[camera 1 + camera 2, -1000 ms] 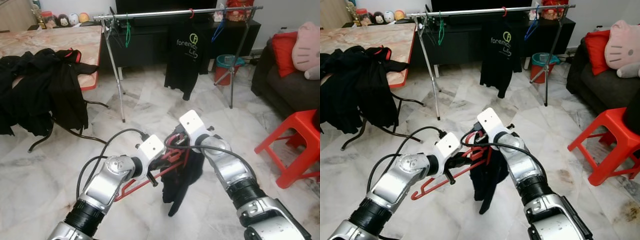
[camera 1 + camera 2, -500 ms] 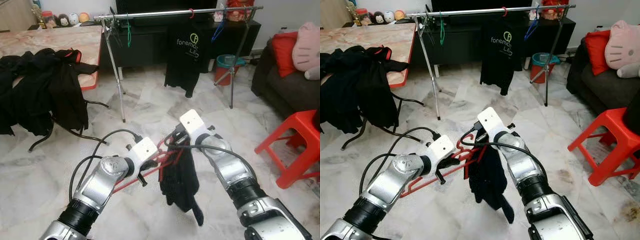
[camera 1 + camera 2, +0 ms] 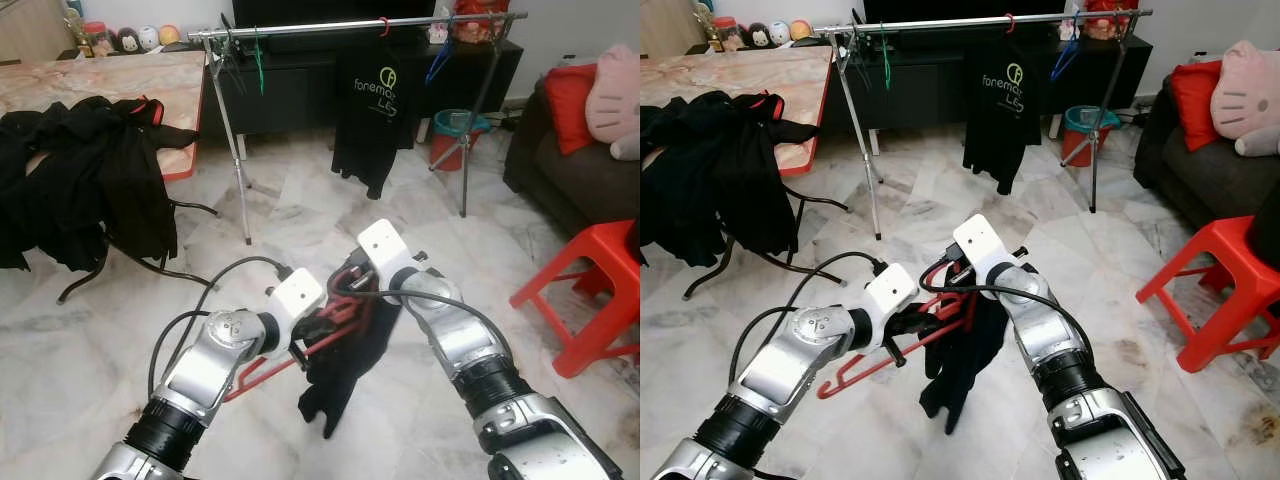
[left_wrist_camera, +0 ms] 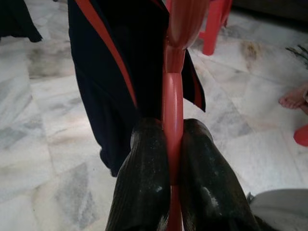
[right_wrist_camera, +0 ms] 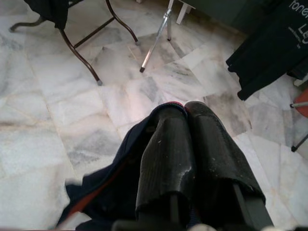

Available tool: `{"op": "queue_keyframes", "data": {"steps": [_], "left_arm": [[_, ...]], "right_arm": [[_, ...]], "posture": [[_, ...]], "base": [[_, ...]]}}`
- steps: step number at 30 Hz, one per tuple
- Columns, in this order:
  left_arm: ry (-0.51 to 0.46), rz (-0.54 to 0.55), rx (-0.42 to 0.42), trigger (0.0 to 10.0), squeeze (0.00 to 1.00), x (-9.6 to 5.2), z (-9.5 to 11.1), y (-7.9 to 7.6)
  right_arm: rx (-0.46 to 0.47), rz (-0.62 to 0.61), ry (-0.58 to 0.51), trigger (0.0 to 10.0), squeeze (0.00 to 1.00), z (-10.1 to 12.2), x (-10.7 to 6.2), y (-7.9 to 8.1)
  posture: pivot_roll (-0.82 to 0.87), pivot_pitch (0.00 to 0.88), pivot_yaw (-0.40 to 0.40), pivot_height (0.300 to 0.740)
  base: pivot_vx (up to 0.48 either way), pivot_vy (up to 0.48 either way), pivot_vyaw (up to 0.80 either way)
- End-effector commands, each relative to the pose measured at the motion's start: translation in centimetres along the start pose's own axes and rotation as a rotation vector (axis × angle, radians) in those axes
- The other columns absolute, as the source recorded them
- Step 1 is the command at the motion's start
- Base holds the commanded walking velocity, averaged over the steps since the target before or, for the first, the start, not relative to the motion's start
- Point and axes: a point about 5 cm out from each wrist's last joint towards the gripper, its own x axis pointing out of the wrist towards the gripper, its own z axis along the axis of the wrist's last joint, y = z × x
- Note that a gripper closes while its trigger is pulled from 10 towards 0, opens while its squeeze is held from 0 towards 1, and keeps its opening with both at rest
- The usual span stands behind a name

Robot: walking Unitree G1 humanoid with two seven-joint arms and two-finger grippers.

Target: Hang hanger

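Red plastic hanger (image 3: 300, 350) is held low over the marble floor (image 3: 90, 340), in front of the robot, with a dark garment (image 3: 345, 365) draped from it. Left gripper (image 4: 166, 144) is pinched on the hanger's red bar — both fingers pressed against it. Right gripper (image 5: 185, 115) has its fingers pressed together on the garment's fabric near the hanger's upper end. Metal clothes rail (image 3: 350, 25) stands well beyond, carrying a black printed T-shirt (image 3: 372, 115). Black clothing (image 3: 80, 190) lies heaped on the table (image 3: 150, 80) at left.
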Motion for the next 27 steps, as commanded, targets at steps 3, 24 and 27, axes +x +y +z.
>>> {"op": "queue_keyframes", "data": {"steps": [3, 24, 27], "left_arm": [[0.02, 0.048, -0.001, 10.0, 0.0, 0.2, 0.0, 0.3], [0.095, 0.233, 0.032, 10.0, 0.0, -0.1, -0.3, 2.4], [0.018, 0.154, -0.021, 10.0, 0.0, 0.1, 0.5, 1.4]], "right_arm": [[-0.002, -0.001, -0.065, 10.0, 0.0, 1.9, -0.1, 0.1], [-0.013, -0.047, -0.038, 10.0, 0.0, 1.5, -0.2, -0.4], [-0.011, -0.035, -0.043, 10.0, 0.0, 1.5, -0.2, -0.2]], "posture": [[-0.13, 0.0, -0.036, 0.732], [-0.13, 0.0, -0.039, 0.732], [-0.13, 0.0, -0.039, 0.732]], "base": [[0.0, 0.0, 0.0], [0.0, 0.0, 0.0], [0.0, 0.0, 0.0]]}}
